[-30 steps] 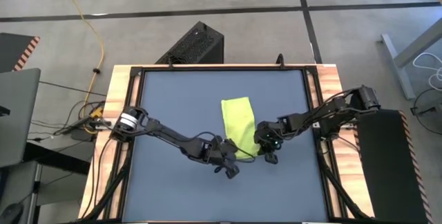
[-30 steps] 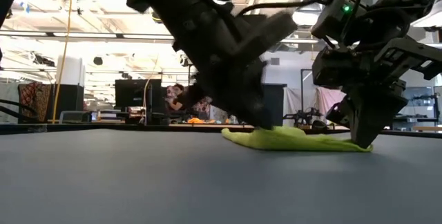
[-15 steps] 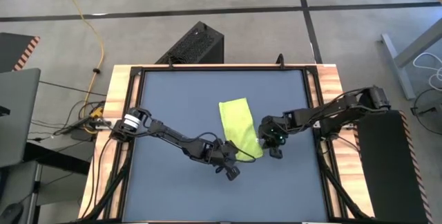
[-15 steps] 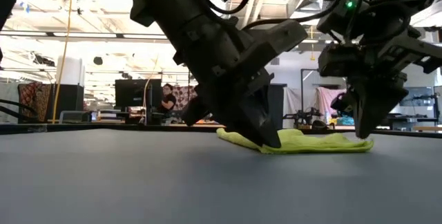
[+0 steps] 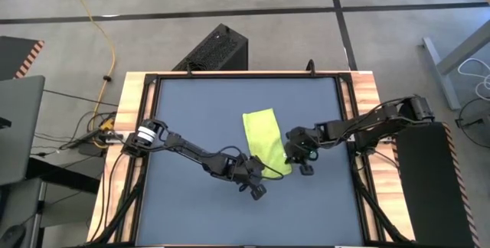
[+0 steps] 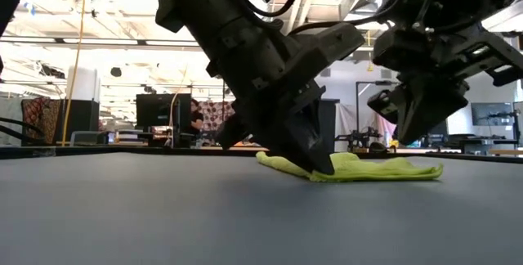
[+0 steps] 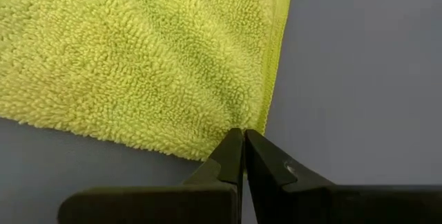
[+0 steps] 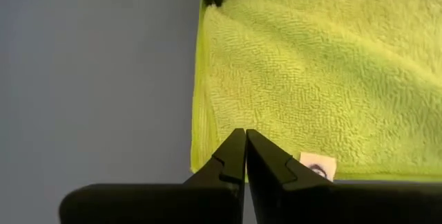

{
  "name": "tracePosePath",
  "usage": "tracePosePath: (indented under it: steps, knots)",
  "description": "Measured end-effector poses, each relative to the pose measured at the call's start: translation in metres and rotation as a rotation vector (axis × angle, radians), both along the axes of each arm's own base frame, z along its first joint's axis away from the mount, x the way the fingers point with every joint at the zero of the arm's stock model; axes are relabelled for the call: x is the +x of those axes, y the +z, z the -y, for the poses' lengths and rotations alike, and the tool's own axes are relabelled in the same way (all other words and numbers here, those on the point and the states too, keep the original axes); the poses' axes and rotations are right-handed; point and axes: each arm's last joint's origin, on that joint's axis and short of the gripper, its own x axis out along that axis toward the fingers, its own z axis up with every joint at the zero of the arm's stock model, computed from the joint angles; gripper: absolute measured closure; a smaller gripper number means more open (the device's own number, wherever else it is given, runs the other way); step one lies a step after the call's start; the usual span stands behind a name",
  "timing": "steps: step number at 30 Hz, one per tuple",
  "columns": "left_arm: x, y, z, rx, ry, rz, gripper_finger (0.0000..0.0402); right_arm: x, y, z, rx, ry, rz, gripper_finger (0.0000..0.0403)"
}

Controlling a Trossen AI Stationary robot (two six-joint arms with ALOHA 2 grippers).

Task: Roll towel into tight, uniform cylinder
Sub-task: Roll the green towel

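Note:
The lime towel (image 5: pixel 265 139) lies flat on the dark blue-grey mat (image 5: pixel 191 110) as a narrow strip running from far to near. It also shows in the low view (image 6: pixel 384 169). My left gripper (image 5: pixel 262 174) is shut, with its tips down at the towel's near left corner (image 7: pixel 257 122). My right gripper (image 5: pixel 295 158) is shut and hangs above the towel's near right corner (image 8: pixel 207 155), clear of the cloth in the low view (image 6: pixel 400 132). A small white label (image 8: pixel 315 169) shows at the towel's edge. My left gripper sets its shut fingertips (image 7: pixel 242 141) on the towel's near left corner (image 7: pixel 257 122), slanting down from the table's left and near side. The corner lies on the mat under them. Whether any cloth sits between the fingers cannot be told.
The mat fills the wooden table (image 5: pixel 130 87) inside a black frame, with bare mat on all sides of the towel. A black box (image 5: pixel 214 49) stands on the floor beyond the far edge. The low view shows a workshop room behind.
My right gripper has lifted off the towel's near right corner and now hangs above it, a little toward the far edge. My left gripper has barely moved and still slants down at the near left corner. The towel's near end has shifted slightly.

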Motion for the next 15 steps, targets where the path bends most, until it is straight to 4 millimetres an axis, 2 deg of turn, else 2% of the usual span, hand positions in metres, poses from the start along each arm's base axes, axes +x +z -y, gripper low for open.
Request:
tracePosePath:
  steps: [3,7,10,15]
  knots:
    - [0.0,0.0,0.0,-0.01,-0.007,0.003,0.0401,0.003,-0.008,-0.003,-0.016,0.04,-0.021,0.0363]
    - [0.0,0.001,0.001,-0.016,-0.01,0.006,0.0401,0.01,-0.029,-0.008,-0.018,0.057,-0.073,0.0363]
    - [0.0,0.0,0.002,-0.02,-0.008,-0.002,0.0401,0.011,-0.036,-0.012,0.037,0.039,-0.135,0.0363]
    - [-0.001,-0.001,0.001,-0.016,-0.023,-0.015,0.0401,-0.002,-0.027,-0.028,0.153,0.06,-0.214,0.0363]
